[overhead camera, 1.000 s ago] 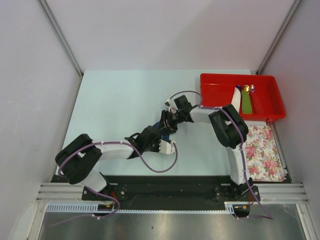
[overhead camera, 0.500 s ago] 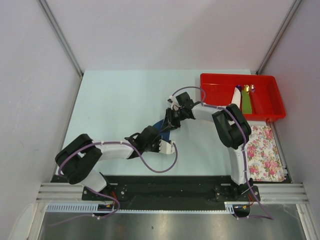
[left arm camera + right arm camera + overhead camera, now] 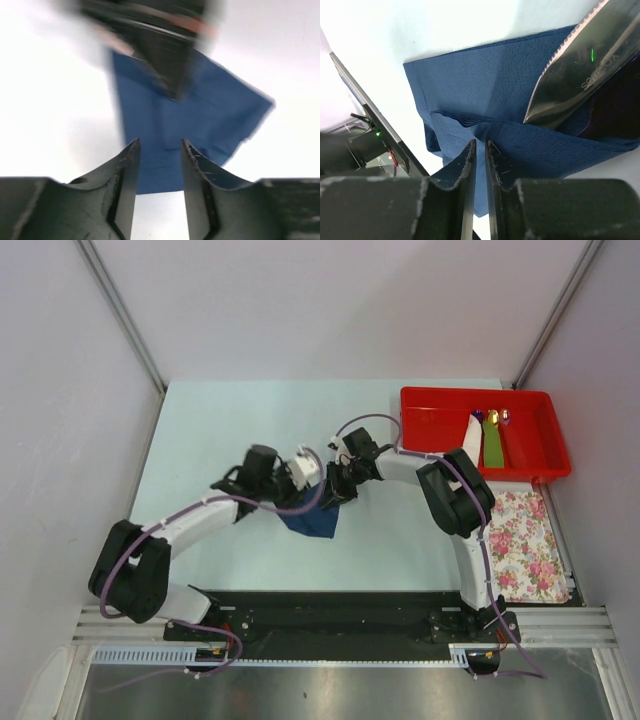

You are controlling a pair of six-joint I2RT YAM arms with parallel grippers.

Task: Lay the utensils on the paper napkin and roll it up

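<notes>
At the middle of the table (image 3: 220, 440), the paper napkin (image 3: 312, 520) lies loosely folded, not yet a roll, with the knife (image 3: 570, 65) already on it. In my right wrist view the blade runs diagonally, tip pointing down-left toward a raised crease. My right gripper (image 3: 480, 145) looks pinched on that crease, jaws almost together. My left gripper (image 3: 159, 145) hangs just beside the napkin, jaws apart, holding nothing. I judge the rolling barely begun.

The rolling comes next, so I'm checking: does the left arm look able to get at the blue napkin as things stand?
Probably yes: the napkin lies bare right under the left gripper's parted jaws. The right gripper seems to pinch a fold farther along, out of the way.
</notes>
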